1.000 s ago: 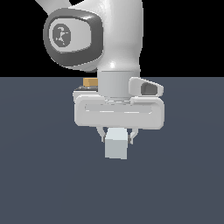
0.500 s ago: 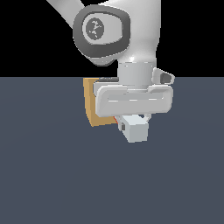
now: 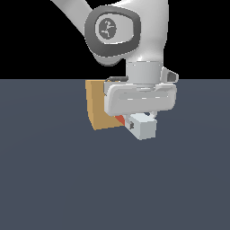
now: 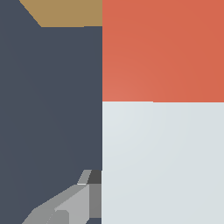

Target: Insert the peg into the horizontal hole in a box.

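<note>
My gripper [image 3: 140, 120] is shut on the peg [image 3: 143, 128] and holds it level above the floor. The peg's pale grey-white end faces the camera and its red-orange end [image 3: 120, 120] points at the tan-orange box [image 3: 99, 105], close to or touching its face. The box stands behind the gripper, toward the exterior view's left, partly hidden by the hand. The hole is hidden. In the wrist view the peg [image 4: 162, 162] fills half the picture, red-orange end [image 4: 162, 48] toward the box [image 4: 65, 12]; one finger [image 4: 72, 203] shows beside it.
The dark blue-grey floor [image 3: 54, 179] spreads around the box and the arm. The arm's large white link [image 3: 117, 31] rises above the hand.
The arm has swung toward the exterior view's right with the peg in it. More of the box now shows, and the peg's red end has come near the box's face.
</note>
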Robot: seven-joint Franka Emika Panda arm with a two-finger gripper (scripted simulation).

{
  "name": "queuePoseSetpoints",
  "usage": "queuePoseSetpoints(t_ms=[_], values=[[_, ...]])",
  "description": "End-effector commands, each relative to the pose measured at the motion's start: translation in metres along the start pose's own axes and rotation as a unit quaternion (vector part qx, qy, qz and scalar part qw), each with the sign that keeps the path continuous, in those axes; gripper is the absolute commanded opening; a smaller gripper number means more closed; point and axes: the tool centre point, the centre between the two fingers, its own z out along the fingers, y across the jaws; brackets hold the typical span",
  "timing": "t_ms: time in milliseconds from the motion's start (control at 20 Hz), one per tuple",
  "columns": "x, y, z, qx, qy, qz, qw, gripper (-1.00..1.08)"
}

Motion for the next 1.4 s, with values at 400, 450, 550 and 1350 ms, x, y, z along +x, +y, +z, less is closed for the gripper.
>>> queuePoseSetpoints(t_ms=[400,450,550,1350], values=[[0.000,0.003,-0.006,-0.004,-0.002,-0.005,1.0000,-1.00],[0.000,0.003,-0.006,-0.004,-0.002,-0.005,1.0000,-1.00],[0.000,0.002,-0.003,-0.001,-0.001,-0.004,1.0000,-1.00],[0.091,0.001,-0.005,-0.003,-0.001,-0.005,1.0000,-1.00]])
